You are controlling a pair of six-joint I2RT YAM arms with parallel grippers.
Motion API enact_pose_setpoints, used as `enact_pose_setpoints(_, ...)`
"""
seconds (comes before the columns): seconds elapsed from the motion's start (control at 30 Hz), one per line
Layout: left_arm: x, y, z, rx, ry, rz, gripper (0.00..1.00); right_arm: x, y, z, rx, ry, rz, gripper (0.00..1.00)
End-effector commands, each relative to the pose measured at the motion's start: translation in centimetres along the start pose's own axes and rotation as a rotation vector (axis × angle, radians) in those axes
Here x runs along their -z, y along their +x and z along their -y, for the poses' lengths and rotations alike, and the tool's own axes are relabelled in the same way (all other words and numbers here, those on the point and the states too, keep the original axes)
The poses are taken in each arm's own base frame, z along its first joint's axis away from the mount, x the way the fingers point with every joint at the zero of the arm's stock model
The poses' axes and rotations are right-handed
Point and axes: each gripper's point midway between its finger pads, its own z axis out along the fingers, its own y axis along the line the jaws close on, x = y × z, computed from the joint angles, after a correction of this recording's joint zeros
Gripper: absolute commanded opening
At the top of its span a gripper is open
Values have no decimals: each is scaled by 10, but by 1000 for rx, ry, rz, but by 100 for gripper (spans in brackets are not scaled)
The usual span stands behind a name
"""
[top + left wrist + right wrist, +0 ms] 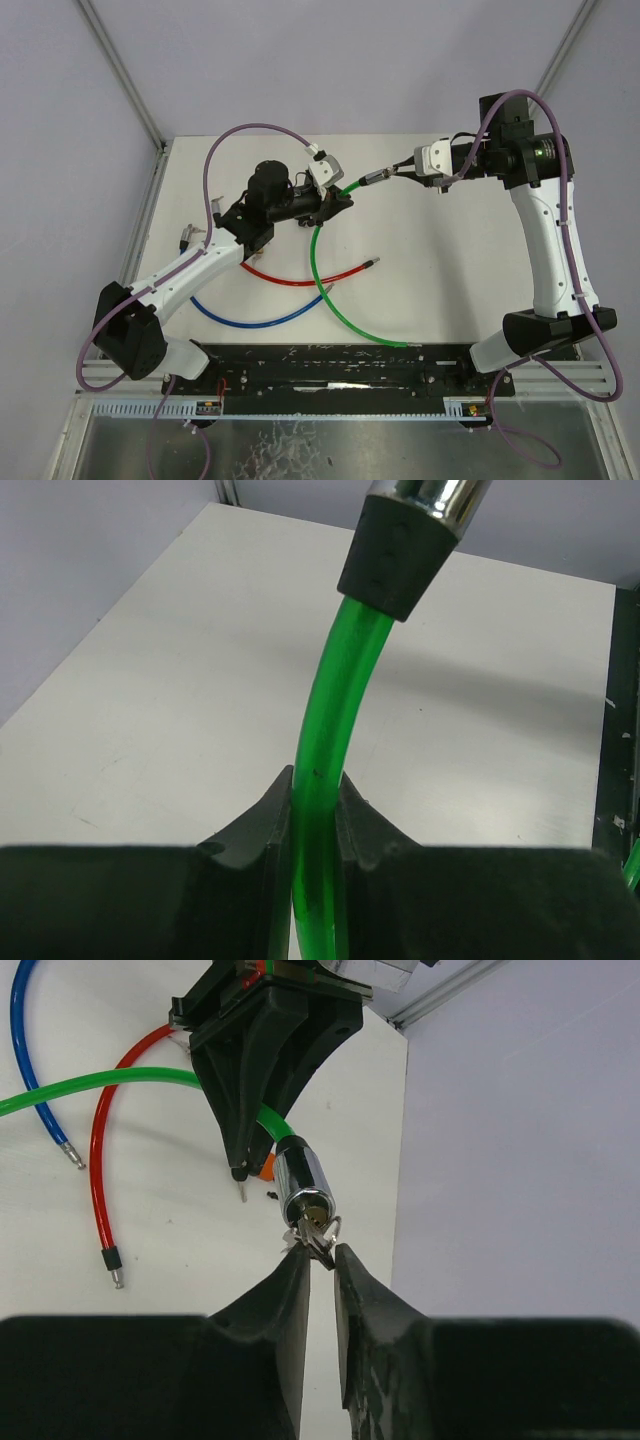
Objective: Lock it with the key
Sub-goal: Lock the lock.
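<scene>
A green cable lock (322, 268) curves across the white table. My left gripper (335, 203) is shut on the green cable (330, 680) just below the black collar of its chrome lock head (410, 540) and holds that end off the table. In the right wrist view the chrome lock head (303, 1188) faces me with its keyhole. My right gripper (320, 1256) pinches a small silver key (318, 1238) at its fingertips, with the key's tip at the keyhole. In the top view the right gripper (398, 168) meets the lock head (372, 178) from the right.
A red cable (300, 278) and a blue cable (250, 318) lie on the table in front of the left arm. A spare key bunch (187, 236) lies near the table's left edge. A black rail (330, 365) runs along the near edge.
</scene>
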Motion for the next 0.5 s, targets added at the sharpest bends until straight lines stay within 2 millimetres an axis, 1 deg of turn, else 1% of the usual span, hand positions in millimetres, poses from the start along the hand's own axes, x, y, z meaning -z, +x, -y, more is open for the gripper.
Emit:
enact_pose_setpoints(0.0, -2, -33, -2, -35, -9, 87, 0, -5, -2, -2, 3, -11, 3, 19)
enact_pose_setpoints(0.17, -1, -35, -7, -39, -37, 96, 0, -6, 1, -3, -32, -4, -7, 12)
enact_pose_setpoints(0.3, 0, -34, -12, -40, -64, 95, 0, -6, 0, -1, -80, 10, -8, 7)
enact_pose_setpoints(0.47, 3, -36, -23, -47, -136, 111, 0, -8, 0, 4, -204, 41, -1, 5)
